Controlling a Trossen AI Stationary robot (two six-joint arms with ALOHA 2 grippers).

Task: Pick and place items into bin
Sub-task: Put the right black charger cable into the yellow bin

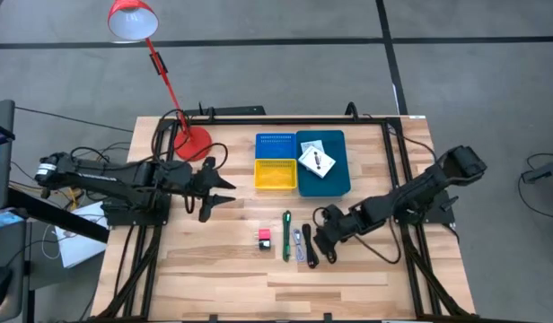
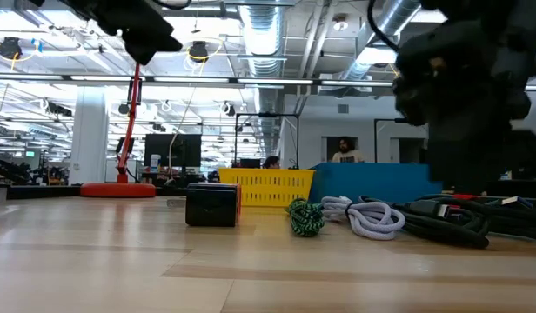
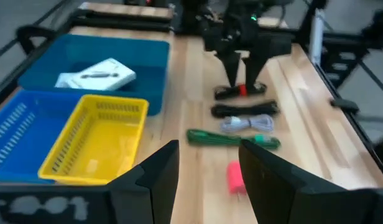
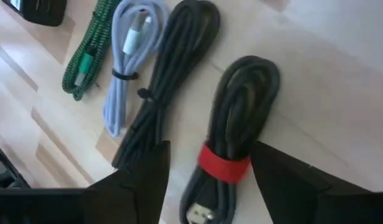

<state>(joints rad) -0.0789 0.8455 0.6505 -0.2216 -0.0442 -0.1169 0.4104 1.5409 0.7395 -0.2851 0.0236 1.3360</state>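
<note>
Several items lie in a row on the table: a small red-pink block (image 1: 265, 238), a green braided cable (image 4: 86, 50), a pale grey cable (image 4: 132, 56), a black cable (image 4: 170, 81) and a black cable with a red band (image 4: 226, 163). My right gripper (image 4: 210, 180) is open and hovers over the red-banded cable, one finger on each side of it. My left gripper (image 1: 224, 190) is open and waits above the table's left part. A white flat packet (image 1: 317, 160) lies in the teal bin (image 1: 339, 184).
A blue basket (image 1: 275, 144) and a yellow basket (image 1: 275, 174) stand next to the teal bin at the far middle. A red desk lamp's base (image 1: 193, 142) sits at the far left. Bare wood lies along the near edge. People show in the room beyond.
</note>
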